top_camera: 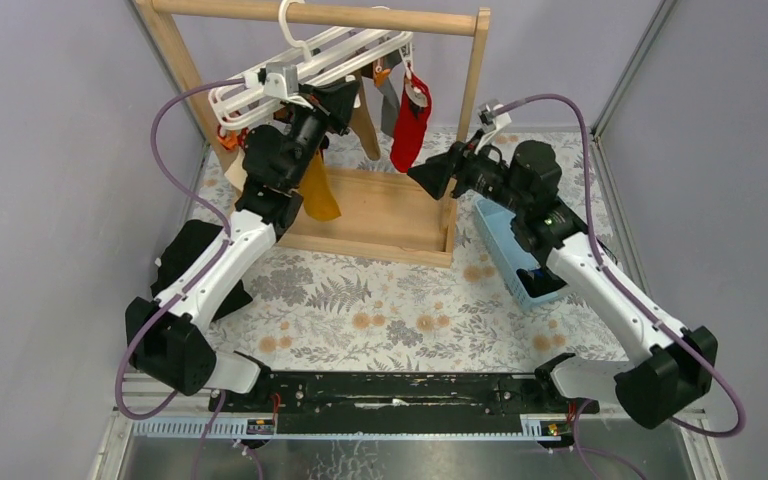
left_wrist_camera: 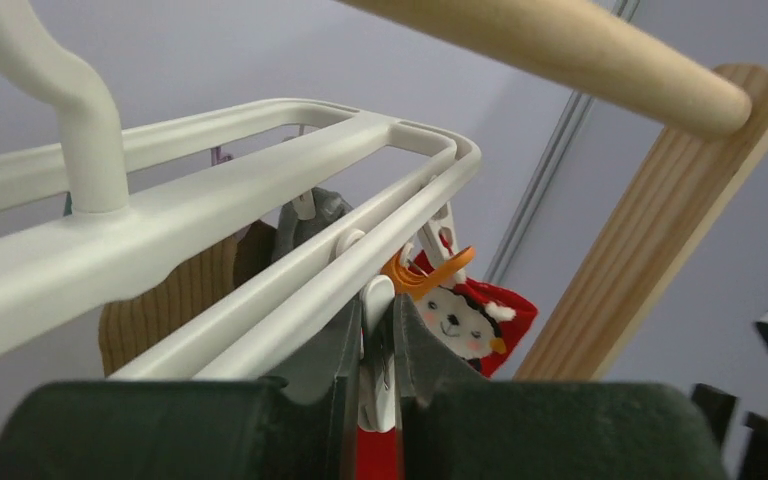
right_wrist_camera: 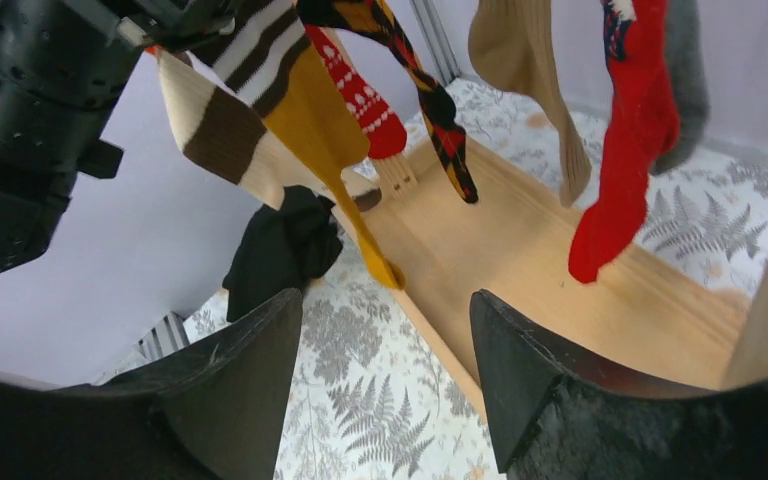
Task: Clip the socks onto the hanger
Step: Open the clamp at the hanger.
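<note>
The white hanger (top_camera: 300,65) hangs by its hook from the wooden rail. My left gripper (top_camera: 345,100) reaches up under it and is shut on one of its white clips (left_wrist_camera: 378,330), a finger (left_wrist_camera: 335,345) on each side; something red shows just below the clip. Beside it, a white clip (left_wrist_camera: 425,275) holds a red sock with a bear face (left_wrist_camera: 470,315). Several socks hang: brown-white striped (right_wrist_camera: 230,120), mustard (right_wrist_camera: 330,150), red-white (right_wrist_camera: 360,90), red (right_wrist_camera: 630,140). My right gripper (right_wrist_camera: 387,300) is open and empty, beside the red sock (top_camera: 410,125).
The wooden rack's base (top_camera: 380,215) lies under the socks, its right post (top_camera: 472,80) next to my right gripper. A blue basket (top_camera: 510,255) sits under the right arm. A black sock (right_wrist_camera: 280,245) lies bunched on the fern-print table left of the rack.
</note>
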{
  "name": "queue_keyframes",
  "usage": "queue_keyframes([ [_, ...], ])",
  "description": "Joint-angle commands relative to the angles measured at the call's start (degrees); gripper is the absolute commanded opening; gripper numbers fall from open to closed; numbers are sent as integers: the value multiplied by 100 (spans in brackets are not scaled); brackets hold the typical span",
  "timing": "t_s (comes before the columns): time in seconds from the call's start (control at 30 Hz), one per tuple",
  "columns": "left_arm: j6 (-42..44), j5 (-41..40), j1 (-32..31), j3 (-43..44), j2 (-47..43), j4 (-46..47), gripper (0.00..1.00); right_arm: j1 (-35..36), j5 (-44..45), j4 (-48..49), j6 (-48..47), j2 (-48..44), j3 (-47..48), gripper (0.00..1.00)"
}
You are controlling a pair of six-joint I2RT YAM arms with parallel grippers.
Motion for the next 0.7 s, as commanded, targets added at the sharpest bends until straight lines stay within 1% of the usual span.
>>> queue_keyframes([
  [0.0,-746,94,13,608,-95,-1177,0,52,-444,893,144,498,446,67],
  [0.1,-1238,423,13,701,-103,-1510,0,59,-776,1887,601,777,490,63],
  [0.23,-1670,656,13,704,-191,-1767,0,56,-1302,2646,962,1207,926,63],
  [0.5,-1820,918,13,843,-406,-2343,0,58,-1894,3516,1487,1931,1792,61],
  [0.67,-1981,1085,13,835,-464,-2390,0,61,-1985,3706,1785,2425,2318,60],
])
